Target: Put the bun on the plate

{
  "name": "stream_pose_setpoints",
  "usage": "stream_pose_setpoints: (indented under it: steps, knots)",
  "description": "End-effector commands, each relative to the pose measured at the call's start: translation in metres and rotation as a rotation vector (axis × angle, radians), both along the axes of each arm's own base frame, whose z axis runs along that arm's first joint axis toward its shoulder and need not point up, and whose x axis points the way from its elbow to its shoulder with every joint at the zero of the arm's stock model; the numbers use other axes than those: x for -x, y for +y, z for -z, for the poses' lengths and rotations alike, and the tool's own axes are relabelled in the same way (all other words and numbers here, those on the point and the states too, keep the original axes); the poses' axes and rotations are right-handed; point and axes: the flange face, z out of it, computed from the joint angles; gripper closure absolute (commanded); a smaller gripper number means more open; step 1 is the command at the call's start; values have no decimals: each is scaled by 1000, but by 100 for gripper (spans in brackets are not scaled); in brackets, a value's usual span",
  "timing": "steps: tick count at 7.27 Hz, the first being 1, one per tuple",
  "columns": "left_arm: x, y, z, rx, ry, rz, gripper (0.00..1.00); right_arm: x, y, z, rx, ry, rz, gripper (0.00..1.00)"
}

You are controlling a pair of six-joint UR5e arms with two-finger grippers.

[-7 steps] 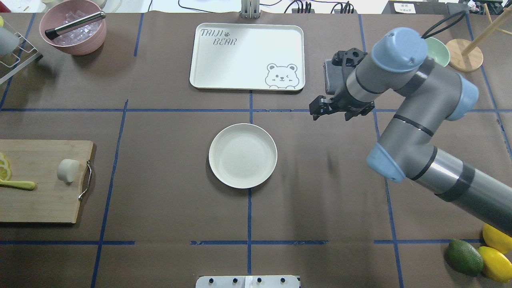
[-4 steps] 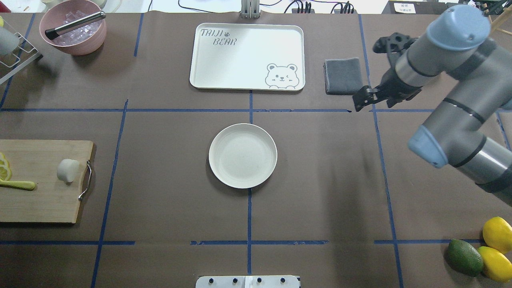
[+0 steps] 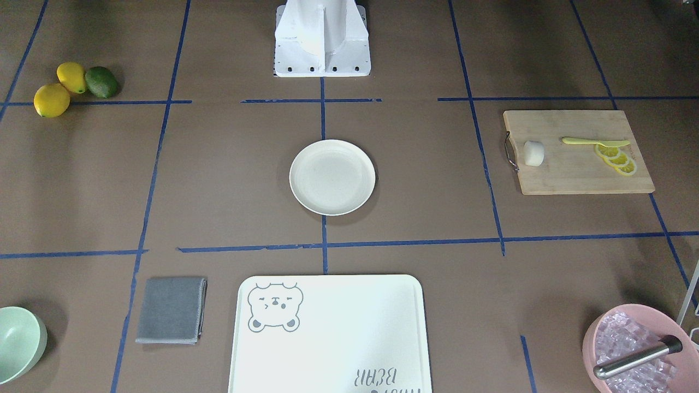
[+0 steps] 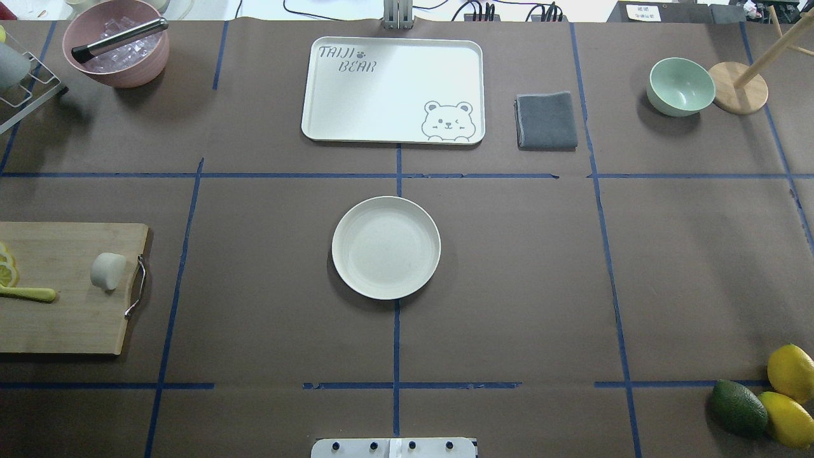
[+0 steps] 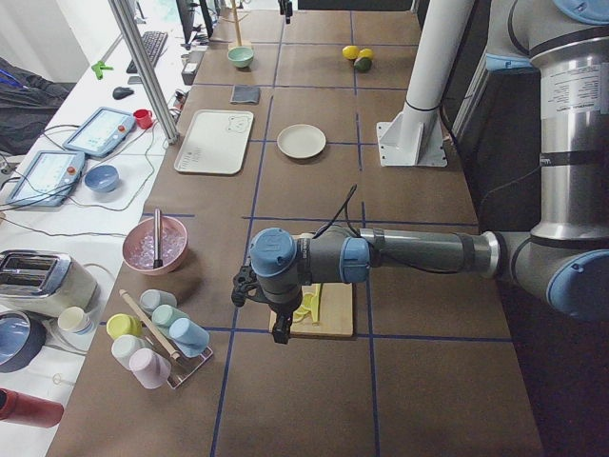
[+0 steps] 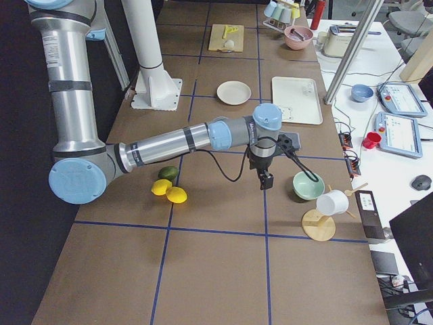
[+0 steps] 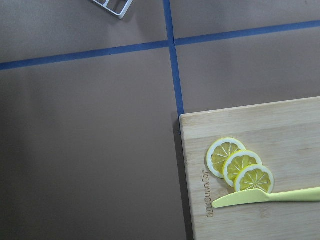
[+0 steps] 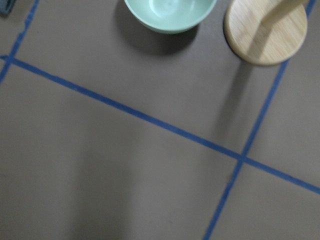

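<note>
Overhead exterior shows the right arm (image 6: 176,142) has withdrawn from view, leaving the plate (image 4: 386,248) bare and the bun (image 4: 108,271) untouched on the board (image 4: 63,318); whether the left gripper (image 5: 277,329) or right gripper (image 6: 266,180) is clenched cannot be told.

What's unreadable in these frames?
- Left gripper: seen only in exterior left, open or shut unclear.
- Right gripper: only in exterior right and at the top edge of exterior left, same.
- Bun: behind the left arm in exterior left; outside the left wrist view.
- Lemon slices: cut by the overhead view's left edge.
</note>
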Motion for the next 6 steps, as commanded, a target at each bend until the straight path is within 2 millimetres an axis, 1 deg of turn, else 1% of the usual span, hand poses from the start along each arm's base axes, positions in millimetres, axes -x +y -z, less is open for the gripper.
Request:
stream_pose_setpoints:
  steps: [1,2,3,4,5,6]
  knots:
    - [-1,-9,10,-88,-1,-2,0,-70,84,-85,145,13,-83,0]
    - [-12,-28,25,-116,2,-23,0,-77,111,-103,192,1,-105,0]
    - [-19,-38,23,-125,15,-45,0,-74,118,-103,208,-43,-113,0]
    - [-21,-43,31,-184,18,-45,0,-74,115,-100,230,-52,-145,0]
    - [-35,-47,47,-254,30,-50,0,-74,114,-98,235,-53,-156,0]
    - [-83,-49,54,-210,49,-71,0,-74,113,-95,228,-54,-156,0]
